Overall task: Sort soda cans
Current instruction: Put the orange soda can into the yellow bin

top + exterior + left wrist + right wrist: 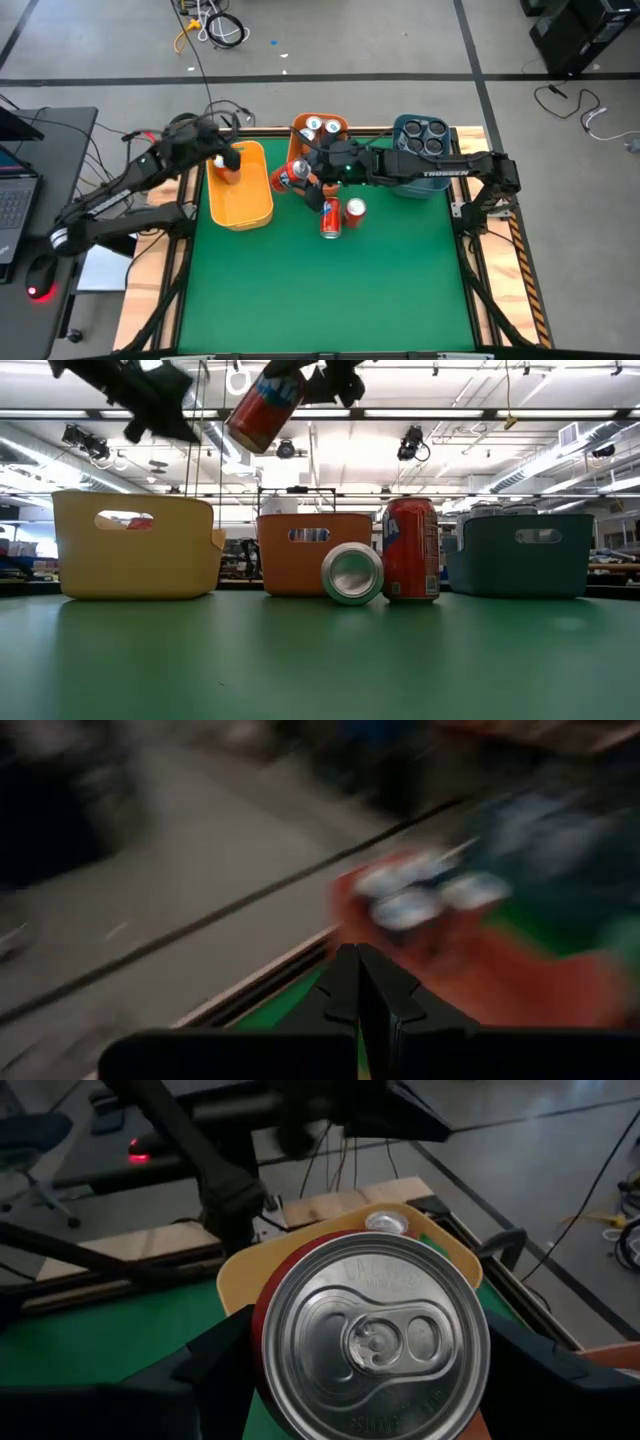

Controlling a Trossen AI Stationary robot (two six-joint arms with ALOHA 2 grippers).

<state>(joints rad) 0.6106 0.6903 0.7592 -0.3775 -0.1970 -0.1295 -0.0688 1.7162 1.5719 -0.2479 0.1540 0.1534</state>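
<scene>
My right gripper (298,180) is shut on a red soda can (290,176), held in the air between the yellow bin (240,205) and the orange bin (305,127). In the low view this can (265,405) is high up and tilted. One red can (330,222) lies on its side on the green mat, and another (355,209) stands upright beside it. A further can (385,1223) sits inside the yellow bin. My left gripper (360,990) is shut on nothing and hovers over the yellow bin's far end (228,158). My right gripper pinches the red can's side wall (262,1330) between its two fingers (215,1365), one on each side. It reaches in from the table's right. The can's silver top (375,1340) faces the wrist camera. The can is lifted clear and tilted.
The orange bin holds white cans (322,127), and the blue bin (412,185) at the far right holds dark cans (422,135). All three bins line the mat's far edge. The near half of the green mat (320,300) is bare. A laptop (12,195) and cables lie left of the table.
</scene>
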